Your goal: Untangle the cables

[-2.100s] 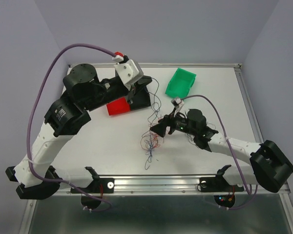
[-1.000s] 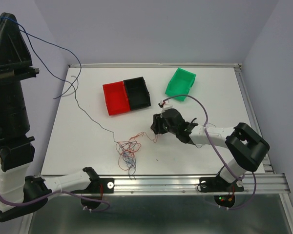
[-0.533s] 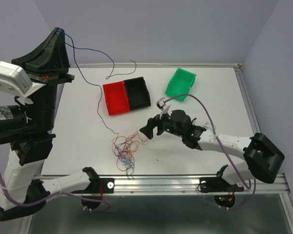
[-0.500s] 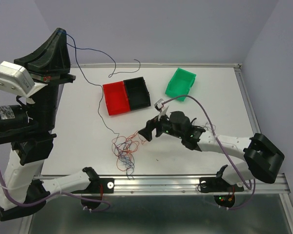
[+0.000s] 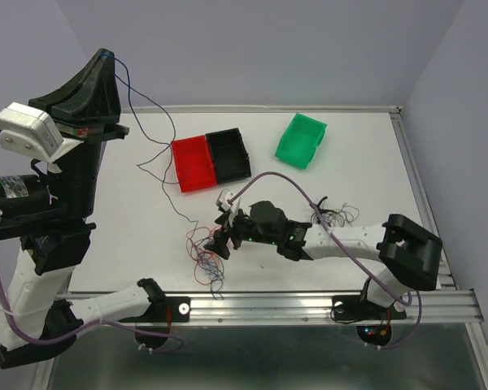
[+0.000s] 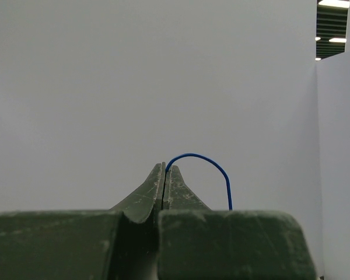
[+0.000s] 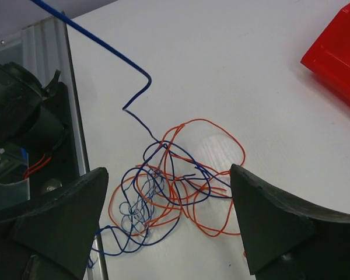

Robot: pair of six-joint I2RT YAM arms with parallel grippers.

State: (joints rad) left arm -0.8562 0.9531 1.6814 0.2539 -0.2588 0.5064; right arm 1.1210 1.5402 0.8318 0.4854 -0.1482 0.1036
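The cables are a small tangle (image 5: pixel 207 256) of thin orange and blue wires near the table's front edge, seen close in the right wrist view as the tangle (image 7: pixel 175 186). One blue strand (image 5: pixel 156 146) rises from it to my left gripper (image 5: pixel 106 54), which is raised high at the far left. That gripper (image 6: pixel 164 168) is shut on the blue strand (image 6: pixel 205 158). My right gripper (image 5: pixel 220 242) hangs open just over the tangle; in its own view the gripper (image 7: pixel 169 201) has one finger on each side of the tangle. A few loose black strands (image 5: pixel 335 214) lie beside the right arm.
A red bin (image 5: pixel 193 162) and a black bin (image 5: pixel 229 154) stand side by side at the back middle, with a green bin (image 5: pixel 301 140) to their right. The metal front rail (image 5: pixel 268 305) runs just in front of the tangle. The red bin's corner (image 7: pixel 338 58) shows top right in the right wrist view.
My right gripper has moved left and nearer, from beside the tangle to over it, and its jaws are still wide open. The left gripper stays raised; the blue strand's loop has sagged.
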